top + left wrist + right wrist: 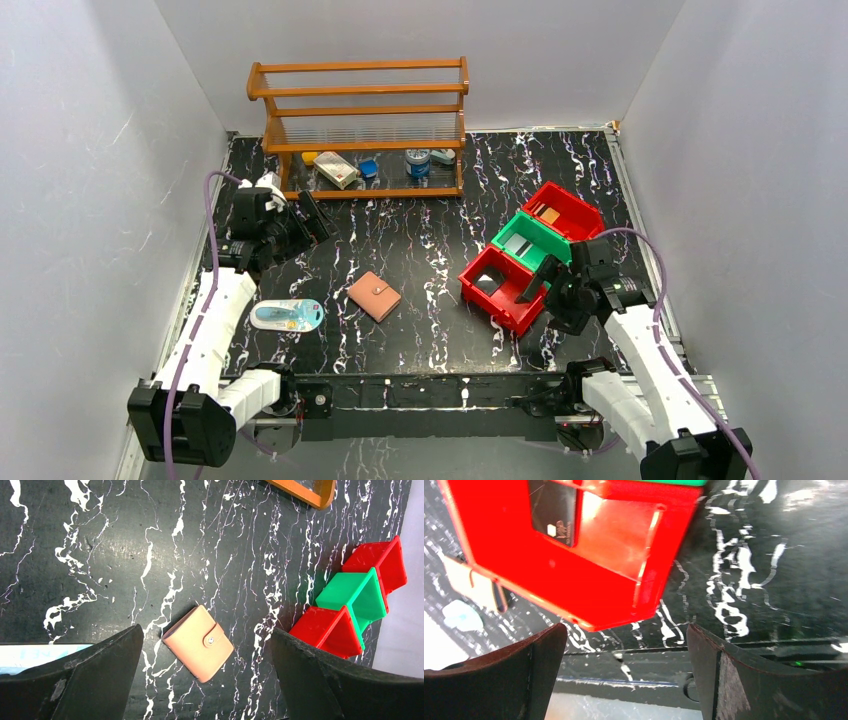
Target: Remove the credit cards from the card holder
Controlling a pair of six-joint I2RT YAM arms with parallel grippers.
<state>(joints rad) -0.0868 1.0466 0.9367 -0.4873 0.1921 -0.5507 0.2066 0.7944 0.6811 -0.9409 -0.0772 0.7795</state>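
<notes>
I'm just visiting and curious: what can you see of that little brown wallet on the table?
The card holder is a small pinkish-tan, leather-looking wallet, closed by a tab with a metal stud. It lies flat and askew on the black marbled table, near the middle. Nothing else touches it, and nothing pokes out of it.

The table [430, 250] was black with white marble veining. Between the left gripper's [205, 630] black fingers [90, 675], the card holder [198, 643] showed tan-pink leather with a silvery snap. Off to that gripper's right sat the near red bin [327, 630], the green bin [355, 595] and the far red bin [380, 562]. Just ahead of the black-fingered right gripper [624, 630], the near red bin looked bright, glossy red. The left arm [215, 320] and right arm [645, 350] were white with black joints. The rack [360, 90] was orange-brown wood.
</notes>
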